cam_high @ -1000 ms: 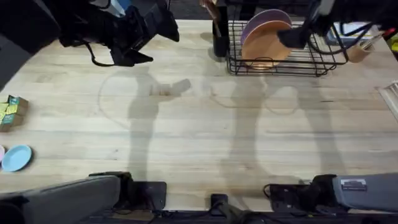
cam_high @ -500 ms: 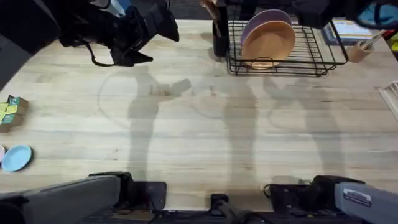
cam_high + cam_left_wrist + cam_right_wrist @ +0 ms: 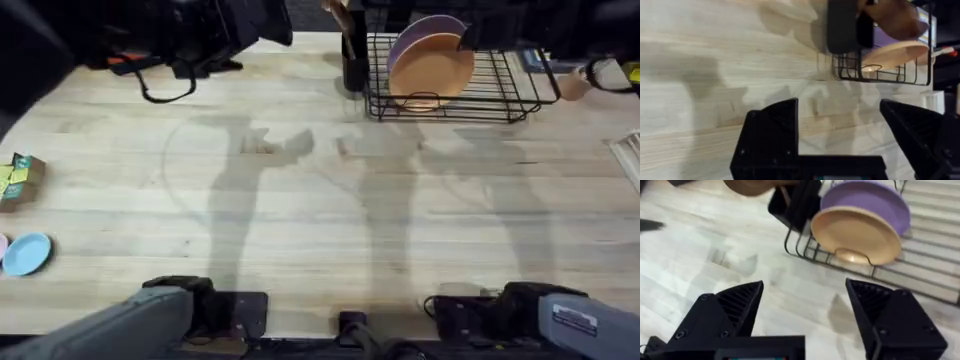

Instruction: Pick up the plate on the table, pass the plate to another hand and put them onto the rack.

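The orange-peach plate stands on edge in a slot of the black wire rack at the table's back right. It leans just in front of a purple plate. In the right wrist view the plate and rack lie well beyond my right gripper, which is open and empty above the table. My left gripper is open too, with bare wood between its fingers and the rack farther off. From overhead the left arm shows dark at the back left.
A black holder stands against the rack's left side. A cup with utensils sits to the rack's right. A light-blue dish and a green box lie at the left edge.
My right gripper has let go of the plate and drawn back and up from the rack; the plate stays in its slot. The left arm has shifted slightly toward the back.
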Available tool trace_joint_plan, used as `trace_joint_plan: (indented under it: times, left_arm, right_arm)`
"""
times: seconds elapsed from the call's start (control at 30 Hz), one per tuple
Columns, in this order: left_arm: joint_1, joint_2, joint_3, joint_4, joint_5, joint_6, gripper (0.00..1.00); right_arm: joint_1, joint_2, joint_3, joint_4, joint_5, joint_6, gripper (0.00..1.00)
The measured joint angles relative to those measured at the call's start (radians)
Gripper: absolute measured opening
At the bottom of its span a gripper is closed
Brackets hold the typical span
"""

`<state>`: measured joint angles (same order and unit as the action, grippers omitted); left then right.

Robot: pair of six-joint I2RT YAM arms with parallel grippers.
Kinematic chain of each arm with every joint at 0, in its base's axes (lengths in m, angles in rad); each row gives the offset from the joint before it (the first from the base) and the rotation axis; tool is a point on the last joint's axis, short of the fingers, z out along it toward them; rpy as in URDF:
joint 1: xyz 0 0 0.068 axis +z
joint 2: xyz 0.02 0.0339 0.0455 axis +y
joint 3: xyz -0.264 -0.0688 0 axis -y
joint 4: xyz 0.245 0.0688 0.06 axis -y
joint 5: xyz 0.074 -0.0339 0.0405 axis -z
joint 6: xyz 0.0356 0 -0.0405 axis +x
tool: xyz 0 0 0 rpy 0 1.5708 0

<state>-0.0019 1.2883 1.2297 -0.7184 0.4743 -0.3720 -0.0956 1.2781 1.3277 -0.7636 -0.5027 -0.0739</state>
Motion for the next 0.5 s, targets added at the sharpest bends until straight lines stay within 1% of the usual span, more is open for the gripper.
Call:
trace_joint_plan:
  times: [0.13,0.27,0.37,0.5]
  left_arm:
    - [-0.008,-0.096,0.0,-0.004,-0.034,0.032,0.995]
    - [-0.008,-0.171,0.0,-0.004,-0.053,0.048,0.996]
    - [-0.008,-0.205,0.0,-0.004,-0.053,0.053,0.995]
    - [-0.008,-0.218,0.0,-0.005,-0.054,0.056,0.995]
  right_arm:
    - [0.0,-0.005,0.0,-0.075,0.085,0.017,0.998]
    - [0.0,-0.035,0.0,-0.107,0.164,0.026,0.998]
    - [0.0,-0.071,0.0,-0.106,0.192,0.029,0.998]
    - [0.0,-0.096,0.0,-0.106,0.209,0.03,0.998]
